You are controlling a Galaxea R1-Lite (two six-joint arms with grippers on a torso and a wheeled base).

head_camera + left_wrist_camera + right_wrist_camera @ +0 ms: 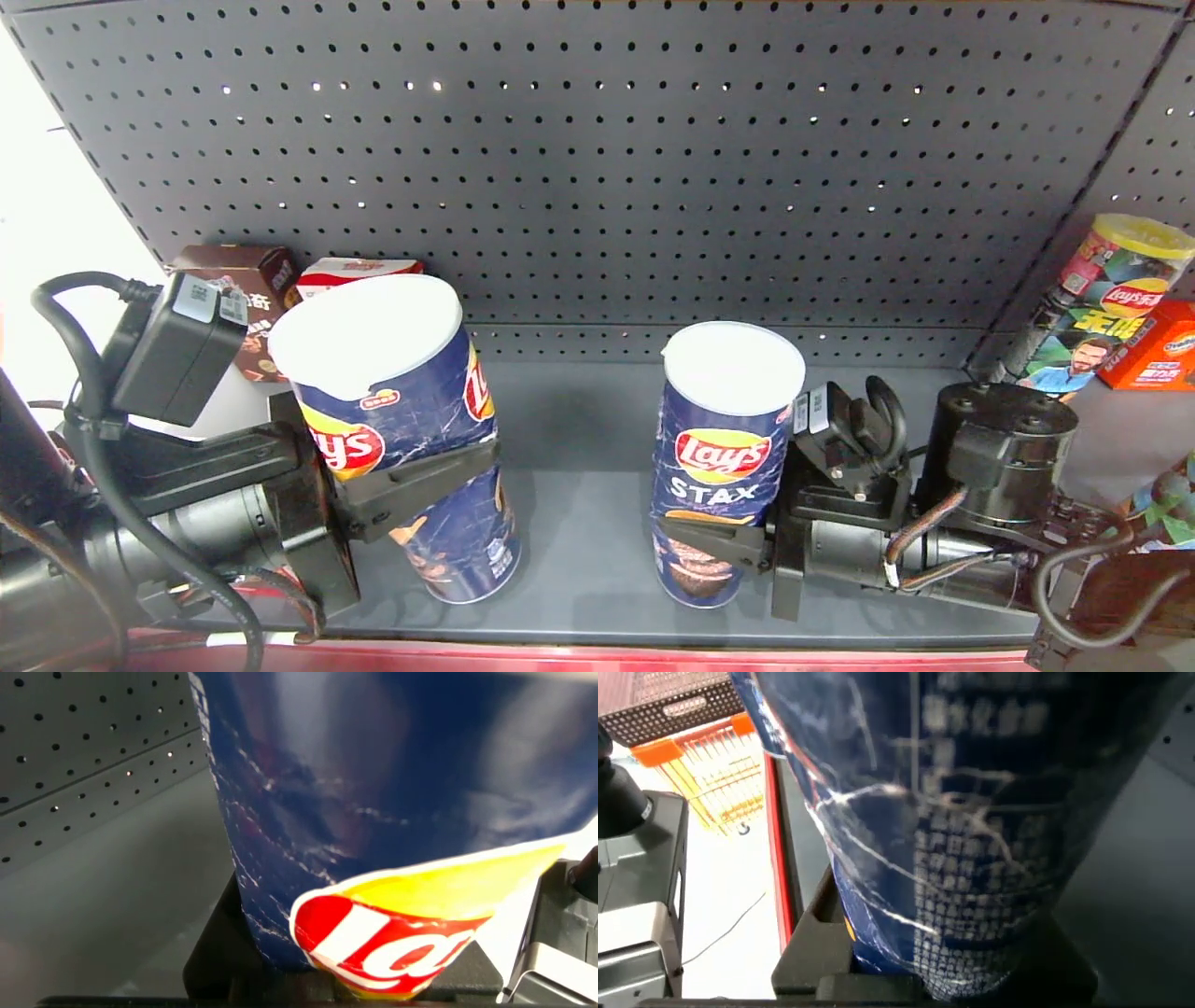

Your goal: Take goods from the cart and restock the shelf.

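Observation:
Two blue chip cans with white lids are on the grey shelf [579,411]. The left can [401,411] leans toward the back left, its base low over the shelf near the front edge. My left gripper [439,485] is shut on its middle, and the left wrist view shows the can's blue wall and logo [374,793] close up. The right can [724,457] stands upright on the shelf. My right gripper [709,539] is shut on its lower part from the right side; its printed side [971,831] shows in the right wrist view.
A brown box [245,280] and a red-and-white box [350,271] sit at the back left. A yellow-lidded can [1111,299] and an orange box [1153,345] stand beyond the right divider. The pegboard wall [597,168] closes the back. An orange basket [710,761] lies behind.

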